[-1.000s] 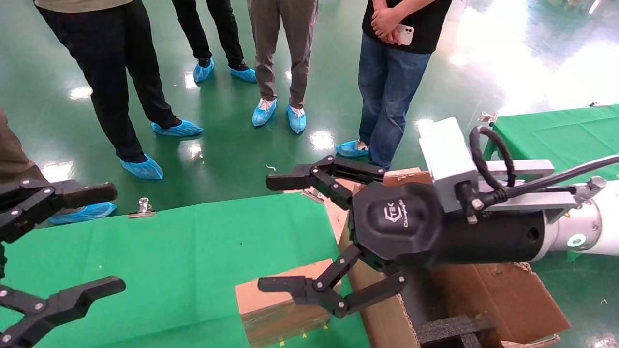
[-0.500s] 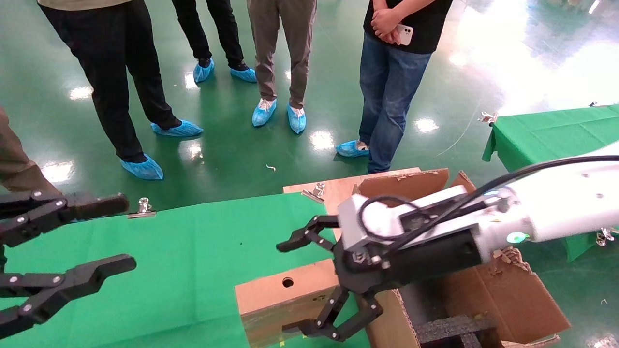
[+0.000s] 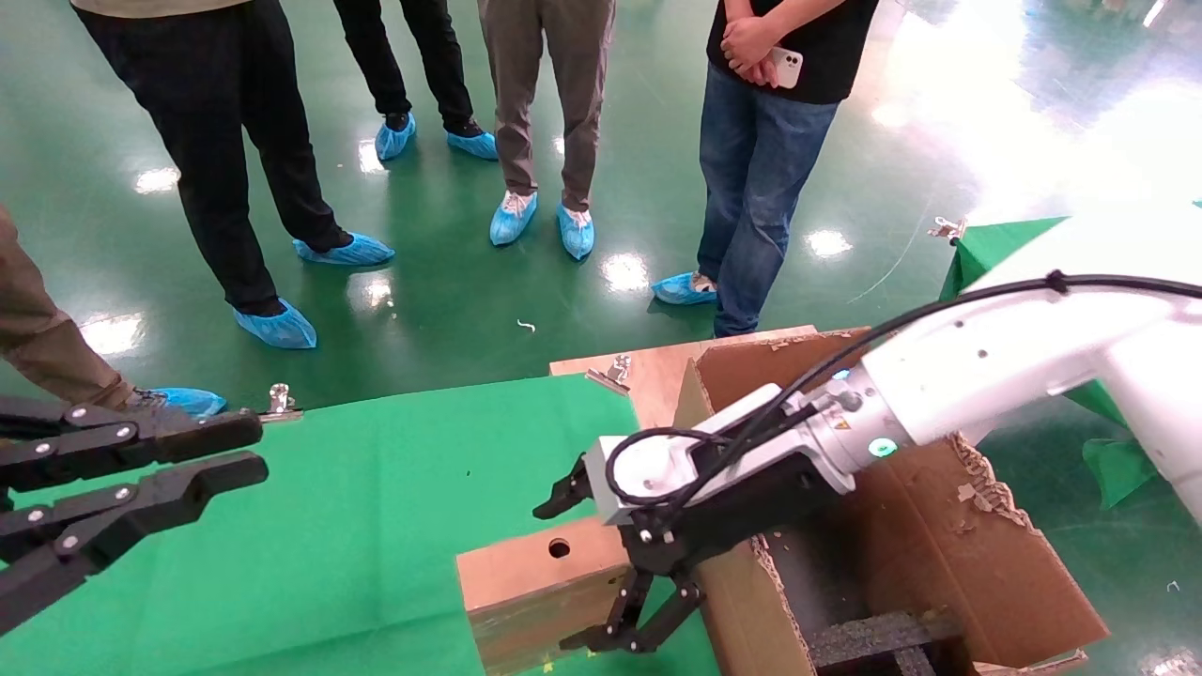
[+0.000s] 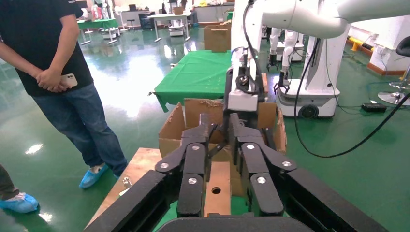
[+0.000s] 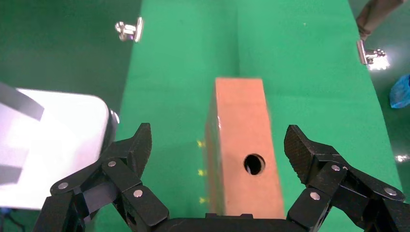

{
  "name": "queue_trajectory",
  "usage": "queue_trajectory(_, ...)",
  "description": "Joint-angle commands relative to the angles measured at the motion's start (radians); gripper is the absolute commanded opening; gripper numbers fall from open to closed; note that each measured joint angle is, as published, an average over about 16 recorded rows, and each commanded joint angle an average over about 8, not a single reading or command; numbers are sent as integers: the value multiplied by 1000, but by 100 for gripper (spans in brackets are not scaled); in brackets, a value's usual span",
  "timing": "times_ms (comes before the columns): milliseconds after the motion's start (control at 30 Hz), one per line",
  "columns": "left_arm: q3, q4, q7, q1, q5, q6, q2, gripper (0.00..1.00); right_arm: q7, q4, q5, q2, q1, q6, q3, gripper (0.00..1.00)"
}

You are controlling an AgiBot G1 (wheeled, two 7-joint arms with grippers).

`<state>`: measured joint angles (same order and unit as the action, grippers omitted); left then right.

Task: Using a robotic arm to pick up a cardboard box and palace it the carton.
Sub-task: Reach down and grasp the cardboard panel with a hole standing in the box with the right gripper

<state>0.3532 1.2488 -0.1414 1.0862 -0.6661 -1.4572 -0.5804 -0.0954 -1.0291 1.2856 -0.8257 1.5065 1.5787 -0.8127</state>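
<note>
**Still reaching — nothing packed yet**

Beside my table the carton (image 3: 948, 554) waits, foam inserts bare. My cardboard box (image 3: 535, 587) lies on the green cloth (image 3: 329, 526), just left of it. My right gripper (image 3: 587, 563) has swung down since a second ago and now straddles it, jaws wide — no contact visible. My left gripper (image 3: 164, 465) has nearly closed, idle.

Bright overhead light — glare on floor (image 3: 977, 103)

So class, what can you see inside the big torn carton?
Inside the carton, black foam inserts lie low against its dark inner wall. The right hand, open, hangs outside it, over the cardboard box. The frame's bottom edge and the carton's near wall hide part of its floor.
</note>
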Motion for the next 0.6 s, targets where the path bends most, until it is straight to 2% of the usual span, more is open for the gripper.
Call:
queue_trajectory(33, 0, 0, 0, 0, 0, 0, 0, 0, 22, 29, 17, -18, 20, -2, -27, 100)
queue_trajectory(467, 0, 0, 0, 0, 0, 0, 0, 0, 88, 107, 172, -135, 147, -1, -218, 100)
queue_trajectory(600, 0, 0, 0, 0, 0, 0, 0, 0, 103, 121, 183, -156, 167, -5, -256, 100)
